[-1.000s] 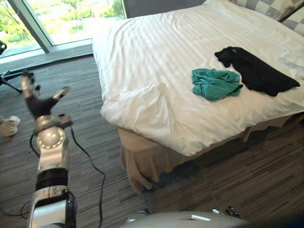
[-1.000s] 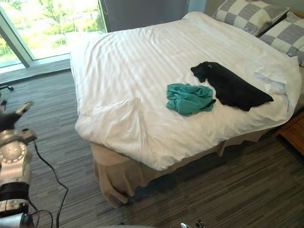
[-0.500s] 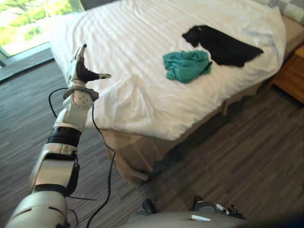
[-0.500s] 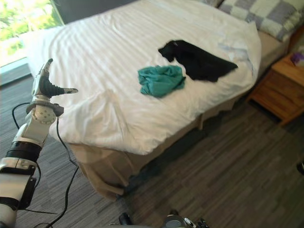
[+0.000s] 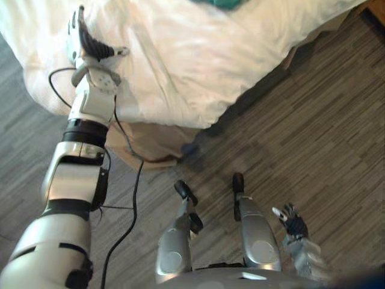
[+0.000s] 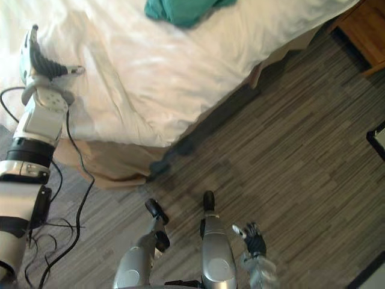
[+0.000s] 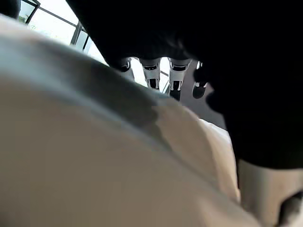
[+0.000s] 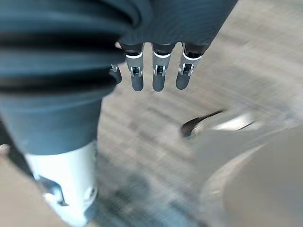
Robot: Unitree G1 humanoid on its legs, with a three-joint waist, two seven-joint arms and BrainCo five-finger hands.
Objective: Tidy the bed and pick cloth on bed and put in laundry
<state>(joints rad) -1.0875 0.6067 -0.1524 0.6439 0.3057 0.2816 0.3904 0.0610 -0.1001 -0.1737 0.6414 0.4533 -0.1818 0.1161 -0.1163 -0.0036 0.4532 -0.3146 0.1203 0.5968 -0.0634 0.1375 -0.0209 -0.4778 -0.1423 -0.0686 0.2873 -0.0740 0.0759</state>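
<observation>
Over the bed's near corner, left eye view: shows the left hand spread and empty, the right hand slack, well off the bed. Right eye view: adds the teal cloth farther up the bed (untouched). Left wrist view: straight fingers just above the bed. Right wrist view: straight fingers, nothing held.

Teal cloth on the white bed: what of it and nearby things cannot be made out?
Crumpled teal cloth: upper part cut off by top edge, both eye views.
Brown wooden nightstand: cut off at right eye view's corner.
Left hand over white duvet: contact unclear, its cover blocks the left wrist view.
</observation>
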